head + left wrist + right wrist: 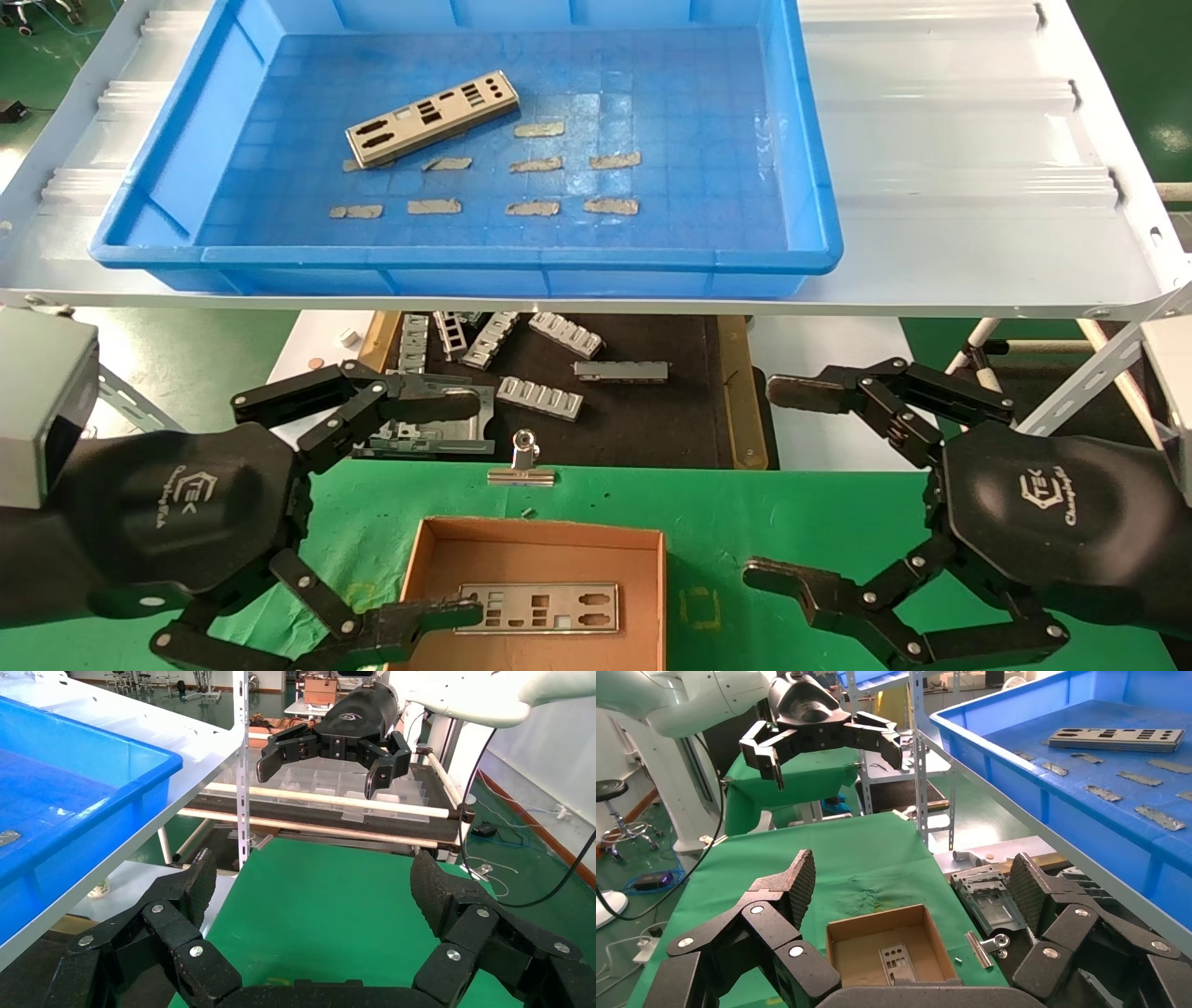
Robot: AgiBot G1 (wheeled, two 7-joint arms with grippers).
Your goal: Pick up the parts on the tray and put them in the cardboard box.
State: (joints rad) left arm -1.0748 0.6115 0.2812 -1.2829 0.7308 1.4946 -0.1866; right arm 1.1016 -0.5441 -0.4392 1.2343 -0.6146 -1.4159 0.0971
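Note:
One silver punched part lies at the back left of the blue tray on the raised shelf; it also shows in the right wrist view as a part in the tray. Another part lies flat in the cardboard box on the green cloth, seen as part in box. My left gripper is open beside the box's left side, holding nothing. My right gripper is open to the right of the box, also holding nothing.
Below the shelf a black mat holds several grey ribbed brackets. A silver binder clip lies on the green cloth just behind the box. Tan tape strips dot the tray floor. The shelf's front edge is beyond the grippers.

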